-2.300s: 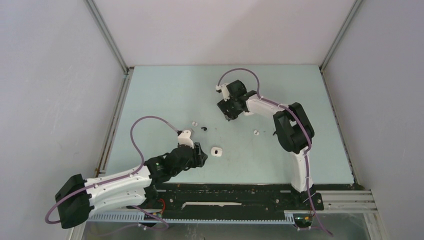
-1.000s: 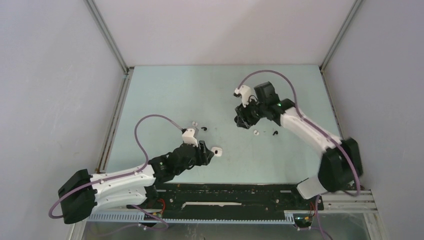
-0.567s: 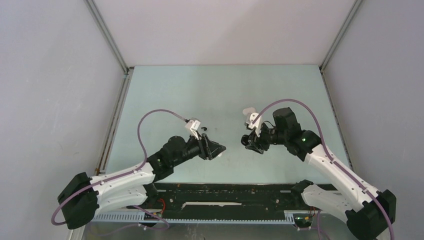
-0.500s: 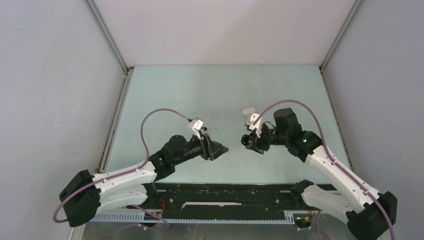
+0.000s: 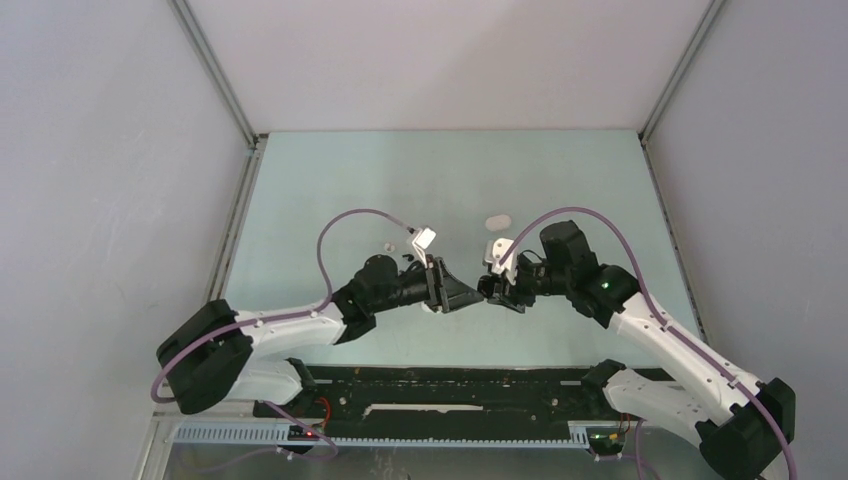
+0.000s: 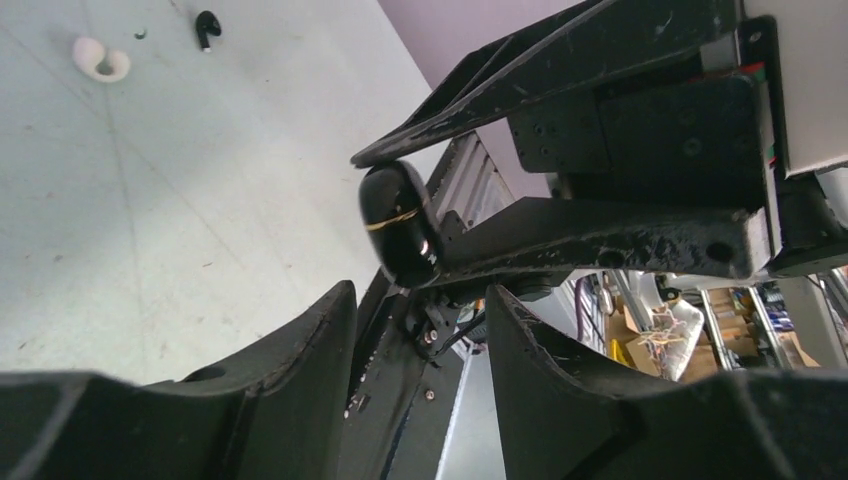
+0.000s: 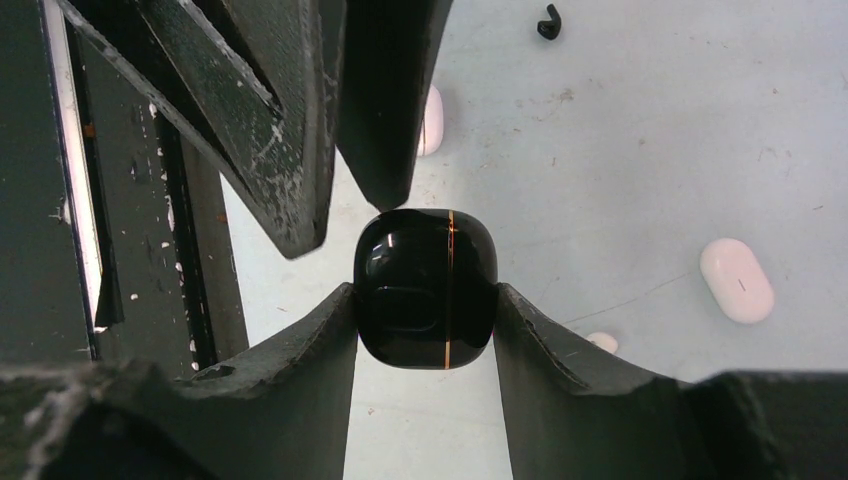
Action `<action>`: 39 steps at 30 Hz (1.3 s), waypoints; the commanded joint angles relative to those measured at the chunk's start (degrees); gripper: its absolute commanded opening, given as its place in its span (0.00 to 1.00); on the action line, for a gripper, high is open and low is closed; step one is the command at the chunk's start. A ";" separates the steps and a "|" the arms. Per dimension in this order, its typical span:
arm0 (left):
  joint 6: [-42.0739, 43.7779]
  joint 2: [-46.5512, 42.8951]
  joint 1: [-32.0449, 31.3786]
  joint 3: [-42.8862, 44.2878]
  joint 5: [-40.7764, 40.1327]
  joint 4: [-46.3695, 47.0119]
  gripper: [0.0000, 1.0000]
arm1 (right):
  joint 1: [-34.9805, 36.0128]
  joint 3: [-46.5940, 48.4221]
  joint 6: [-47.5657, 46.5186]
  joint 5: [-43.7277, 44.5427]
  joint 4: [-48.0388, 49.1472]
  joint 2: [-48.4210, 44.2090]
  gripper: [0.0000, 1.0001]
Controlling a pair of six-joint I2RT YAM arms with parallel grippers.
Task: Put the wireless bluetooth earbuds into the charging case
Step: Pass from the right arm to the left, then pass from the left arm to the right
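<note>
My right gripper (image 7: 427, 292) is shut on a glossy black charging case (image 7: 427, 290) with a thin gold seam, held above the table. The same case (image 6: 398, 222) shows in the left wrist view, pinched by the right gripper's black fingers (image 6: 600, 235). My left gripper (image 6: 420, 300) is open with nothing between its jaws, and its fingertips (image 7: 385, 110) reach right up to the case. In the top view both grippers meet tip to tip, left (image 5: 466, 297) and right (image 5: 493, 292). A black earbud (image 7: 548, 21) and a white earbud (image 7: 602, 341) lie on the table.
A closed white case (image 5: 497, 220) lies behind the grippers and shows in the right wrist view (image 7: 737, 280). Another white case (image 7: 432, 120) peeks from behind the left finger. A white earbud (image 6: 100, 60) and a black earbud (image 6: 207, 25) lie further left. The black base rail (image 5: 450, 385) runs along the near edge.
Both arms have swung in to the middle of the table. The left gripper lifted away from the white case and moved right to meet the right gripper, which carries the black case.
</note>
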 commanded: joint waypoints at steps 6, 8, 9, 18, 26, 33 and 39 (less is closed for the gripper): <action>-3.40 6.38 0.11 5.47 4.03 5.62 0.48 | 1.53 -0.04 -1.53 0.60 1.57 0.23 0.30; -3.68 6.92 0.09 5.56 4.09 6.11 0.47 | 1.51 -0.04 -1.65 0.62 1.50 0.16 0.30; -3.79 7.09 0.07 5.57 4.17 6.26 0.45 | 1.55 -0.04 -1.61 0.74 1.48 0.15 0.30; -4.50 9.02 0.16 5.12 4.11 7.32 0.24 | 1.87 -0.04 -2.18 0.66 1.16 0.06 0.33; -1.93 10.91 0.00 -0.37 6.36 20.33 0.02 | -2.43 0.23 1.87 -5.79 1.45 0.70 0.75; 9.73 9.05 -3.14 -10.27 6.18 33.98 0.00 | -9.92 3.97 4.18 -22.37 -4.81 1.83 0.81; 34.79 1.44 -12.41 -9.51 -0.15 16.19 0.01 | -9.97 5.99 -1.10 -27.72 -11.74 5.56 0.71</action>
